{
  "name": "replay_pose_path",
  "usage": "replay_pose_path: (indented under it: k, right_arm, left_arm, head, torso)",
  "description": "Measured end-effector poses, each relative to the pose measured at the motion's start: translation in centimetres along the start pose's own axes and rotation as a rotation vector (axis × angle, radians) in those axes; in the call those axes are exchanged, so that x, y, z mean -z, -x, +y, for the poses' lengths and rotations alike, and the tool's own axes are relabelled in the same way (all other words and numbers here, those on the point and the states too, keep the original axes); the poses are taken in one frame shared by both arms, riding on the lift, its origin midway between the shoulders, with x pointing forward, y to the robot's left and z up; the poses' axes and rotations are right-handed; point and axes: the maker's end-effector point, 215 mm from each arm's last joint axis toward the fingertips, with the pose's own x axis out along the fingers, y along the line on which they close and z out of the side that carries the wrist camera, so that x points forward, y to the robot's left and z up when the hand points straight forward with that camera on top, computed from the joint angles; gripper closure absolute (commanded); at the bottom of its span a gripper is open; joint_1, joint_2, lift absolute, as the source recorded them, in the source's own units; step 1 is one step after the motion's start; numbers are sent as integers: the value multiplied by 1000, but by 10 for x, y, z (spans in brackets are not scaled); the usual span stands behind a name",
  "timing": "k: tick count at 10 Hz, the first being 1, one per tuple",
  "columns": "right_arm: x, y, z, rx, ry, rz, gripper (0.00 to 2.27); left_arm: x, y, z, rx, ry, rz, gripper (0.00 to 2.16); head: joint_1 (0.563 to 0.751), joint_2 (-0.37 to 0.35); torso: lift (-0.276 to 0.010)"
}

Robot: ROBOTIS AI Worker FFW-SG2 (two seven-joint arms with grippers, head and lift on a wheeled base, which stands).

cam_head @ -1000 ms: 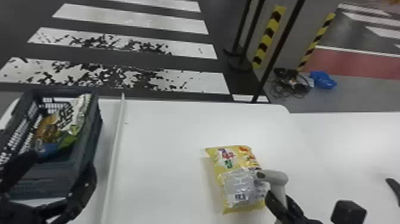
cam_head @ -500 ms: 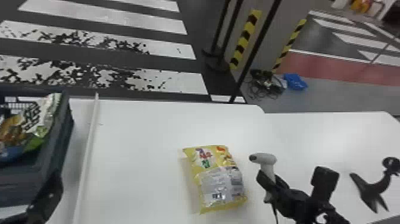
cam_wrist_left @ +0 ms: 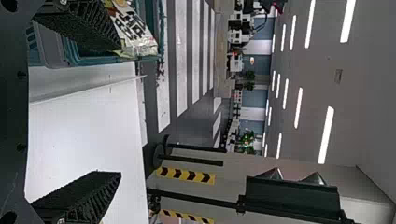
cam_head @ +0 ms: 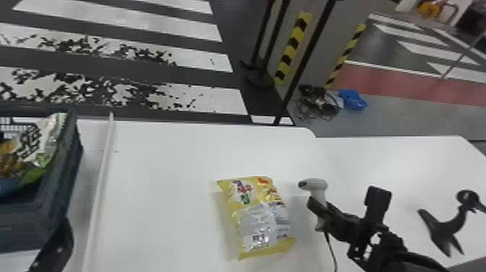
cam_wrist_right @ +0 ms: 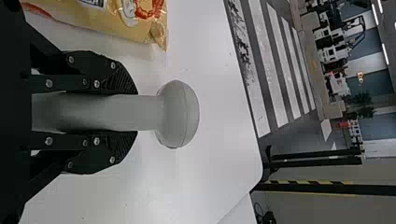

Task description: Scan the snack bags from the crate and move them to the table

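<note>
Head view: yellow plastic snack bag [cam_head: 258,217], likely soft, wants mid-body grip; right black claw [cam_head: 319,208] clamps grey plastic scanner [cam_head: 315,184]; left black claw [cam_wrist_left: 120,111] apart.

I see a yellow bag [cam_head: 253,213] with a silver patch at 12 o'clock on my white counter [cam_head: 173,162], a light gray scanner [cam_head: 318,185] at 1, a dark blue-gray crate [cam_head: 47,213] at 10, and a dark floor [cam_head: 108,68] with white stripes at 11.

Strip lights [cam_wrist_left: 326,135] shine above a dark, white-striped floor [cam_head: 237,29].
</note>
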Motion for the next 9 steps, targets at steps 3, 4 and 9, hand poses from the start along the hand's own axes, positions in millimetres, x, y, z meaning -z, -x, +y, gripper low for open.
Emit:
replay_pose_path:
  k: [3,4,9]
  right_arm:
    - [18,-16,-13,-41,-18,34,2243]
    - [19,-19,-14,-53,-13,33,2240]
    - [17,-12,-9,-61,-3,24,-1]
  left_arm:
    - [3,-2,-4,6,6,8,33]
    - [2,-2,-5,8,6,6,33]
    - [0,-6,-6,14,4,1,33]
  head:
    - [695,-350]
    - [695,-350]
    - [695,-350]
  torso:
    - [-95]
    - [-95]
    - [-95]
